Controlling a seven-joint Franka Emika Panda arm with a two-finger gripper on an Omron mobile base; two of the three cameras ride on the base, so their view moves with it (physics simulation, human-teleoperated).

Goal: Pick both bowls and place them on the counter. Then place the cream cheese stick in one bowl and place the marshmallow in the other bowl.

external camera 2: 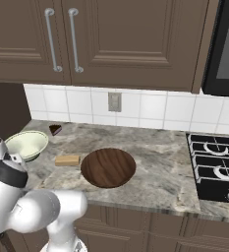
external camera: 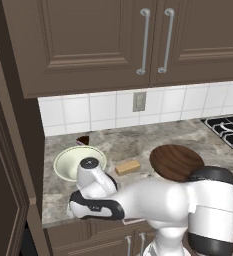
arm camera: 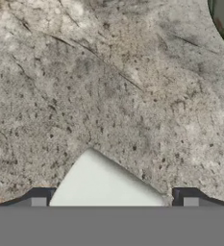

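No legible writing. On the counter [external camera 2: 155,167], the cream cheese stick [external camera 2: 67,160] lies between cream bowl [external camera 2: 26,144] and wooden bowl [external camera 2: 108,167]. In the hand view, the gripper [arm camera: 114,202] straddles a white marshmallow [arm camera: 104,185]; grip undeterminable.

No readable text

No lettering, label, brand, number or sign can be read on anything in these views.

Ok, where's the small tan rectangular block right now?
The small tan rectangular block lies flat on the marbled counter, between the pale cream bowl and the dark brown wooden bowl.
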